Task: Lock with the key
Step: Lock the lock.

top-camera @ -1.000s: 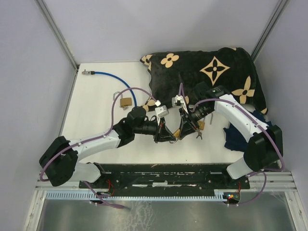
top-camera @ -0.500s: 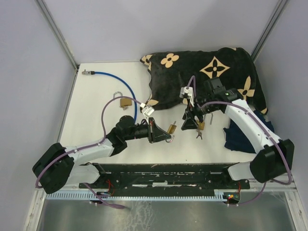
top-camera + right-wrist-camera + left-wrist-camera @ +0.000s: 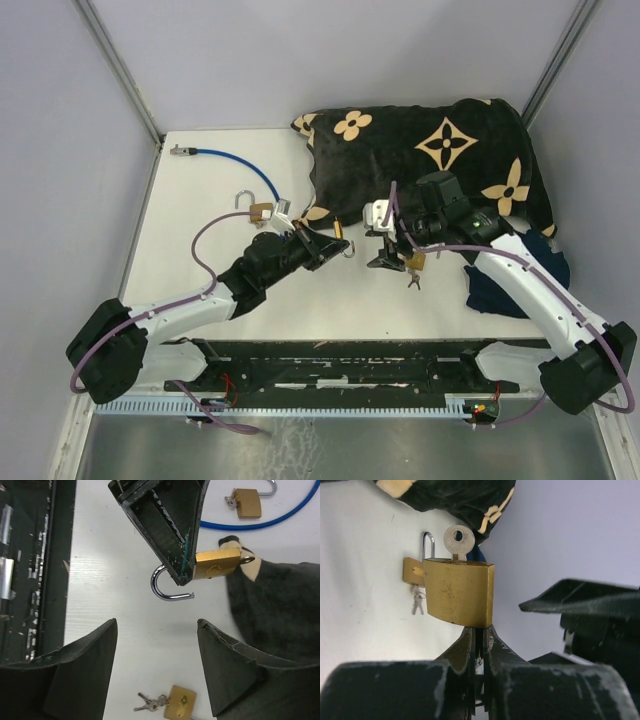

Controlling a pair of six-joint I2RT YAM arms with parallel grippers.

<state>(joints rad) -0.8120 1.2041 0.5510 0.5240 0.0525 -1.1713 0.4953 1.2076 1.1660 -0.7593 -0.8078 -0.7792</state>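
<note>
We see the left gripper [image 3: 477,635] clamped on the brass padlock [image 3: 460,592] at the centre of the top view, shackle open, key [image 3: 458,540] in its body. The right gripper [image 3: 156,627] gapes wide, empty. The white table [image 3: 200,240] bears a blue cable [image 3: 240,165] at upper left and a patterned blanket [image 3: 430,160] at upper right.

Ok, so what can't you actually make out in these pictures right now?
1. Left wrist: shackle of the held padlock, hidden by the left claw.
2. Right wrist: spare padlock, cut by the bottom edge.
3. Top: key in the held padlock, too small to see.
</note>
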